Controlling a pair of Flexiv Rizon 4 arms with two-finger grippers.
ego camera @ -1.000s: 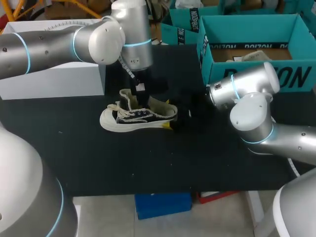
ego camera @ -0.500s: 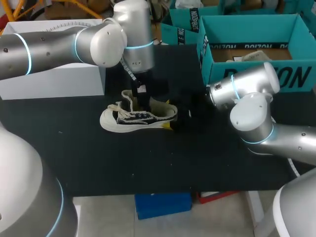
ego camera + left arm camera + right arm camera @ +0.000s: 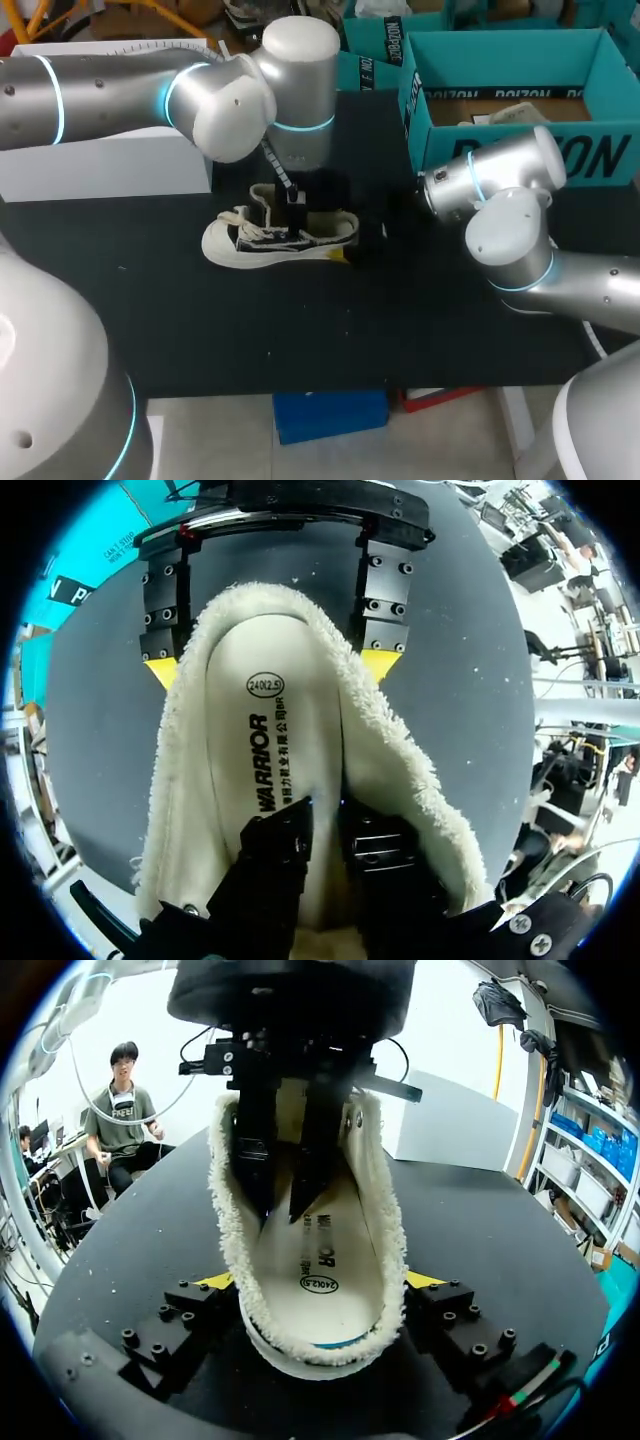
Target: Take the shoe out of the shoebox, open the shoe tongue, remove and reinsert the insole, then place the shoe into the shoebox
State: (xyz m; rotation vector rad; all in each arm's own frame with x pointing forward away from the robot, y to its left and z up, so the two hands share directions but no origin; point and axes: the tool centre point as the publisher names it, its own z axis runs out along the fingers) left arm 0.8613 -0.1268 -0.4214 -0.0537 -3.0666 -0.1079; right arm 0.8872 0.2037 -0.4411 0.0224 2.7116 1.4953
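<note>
A white-soled dark canvas shoe with a fleece lining lies on its sole on the black table. From above, my left gripper reaches into the shoe's opening. Its black fingers stand slightly apart with their tips on the printed insole, and nothing shows between them. My right gripper straddles the shoe's heel at table level, a yellow fingertip pressed against each side of the fleece collar. In the head view it sits at the heel end. The teal shoebox stands open at the back right.
A white box stands at the back left of the table. A second teal box sits behind the shoe, beside the shoebox. The table's front edge runs well below the shoe area.
My left arm's wrist has swung right over the shoe, and its fingers have parted a little from shut inside the opening. The shoe and the right arm have stayed put.
</note>
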